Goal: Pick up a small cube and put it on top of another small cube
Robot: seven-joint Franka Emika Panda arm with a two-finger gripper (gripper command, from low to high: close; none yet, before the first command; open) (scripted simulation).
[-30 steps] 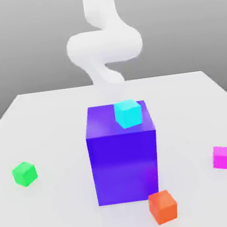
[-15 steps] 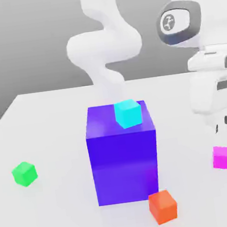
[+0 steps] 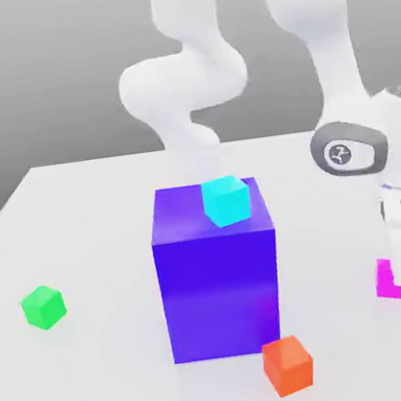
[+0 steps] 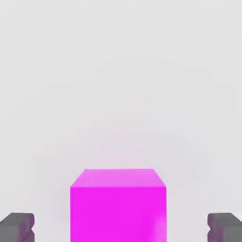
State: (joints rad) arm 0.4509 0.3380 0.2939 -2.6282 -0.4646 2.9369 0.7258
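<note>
The small magenta cube (image 3: 385,278) rests on the white table at the exterior view's right, partly hidden behind my hand. In the hand view the magenta cube (image 4: 118,204) sits between my two grey fingertips (image 4: 18,226), with a clear gap on each side. My gripper (image 4: 121,227) is open and straddles the cube without touching it. The small orange-red cube (image 3: 288,364) lies near the front, beside the big block's corner.
A big blue-purple block (image 3: 219,282) stands mid-table with a small cyan cube (image 3: 226,201) on top. A small green cube (image 3: 43,307) sits at the exterior view's left. My white arm rises behind and above the block.
My hand has dropped from above the magenta cube down around it, and now covers part of the cube in the exterior view. The cubes have not moved.
</note>
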